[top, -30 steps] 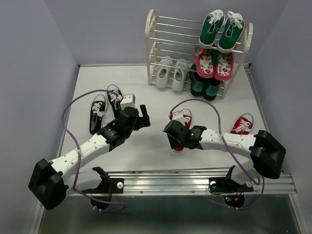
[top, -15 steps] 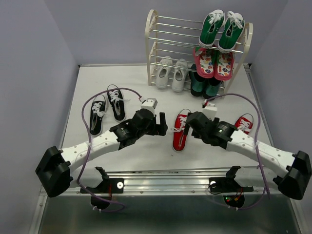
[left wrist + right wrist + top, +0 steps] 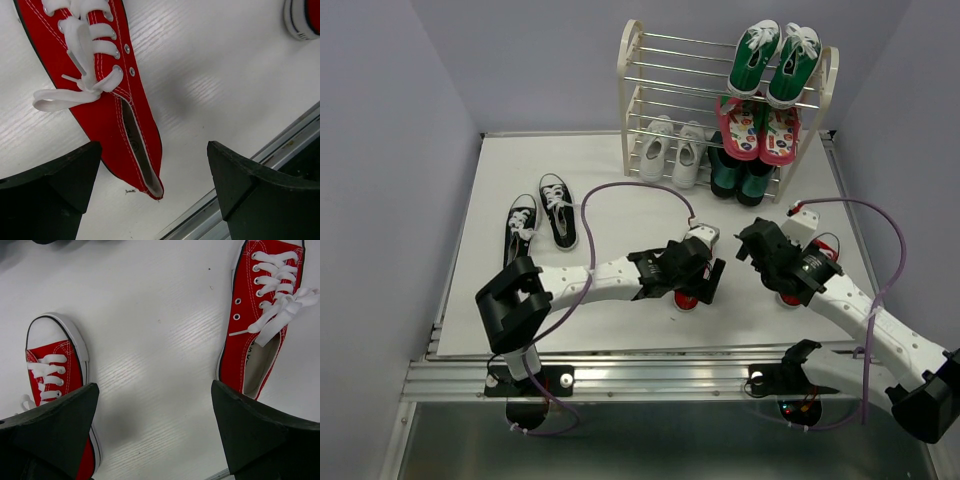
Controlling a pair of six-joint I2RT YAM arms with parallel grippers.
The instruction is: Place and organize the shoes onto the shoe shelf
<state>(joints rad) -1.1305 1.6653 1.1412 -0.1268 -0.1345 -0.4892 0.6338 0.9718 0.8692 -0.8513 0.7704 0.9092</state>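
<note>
Jaws spread wide, empty: left gripper [image 3: 152,165], right gripper [image 3: 155,395], over two red shoes [image 3: 252,315]. The shelf's [image 3: 628,80] right half holds green sneakers [image 3: 775,62], pink shoes [image 3: 760,130], boots [image 3: 740,178]; white sneakers [image 3: 672,152] lower left.

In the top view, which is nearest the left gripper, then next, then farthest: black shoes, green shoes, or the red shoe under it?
1. Red shoe, right beneath the left gripper.
2. Black shoes, off to its left.
3. Green shoes, far back on top of the shelf.
</note>
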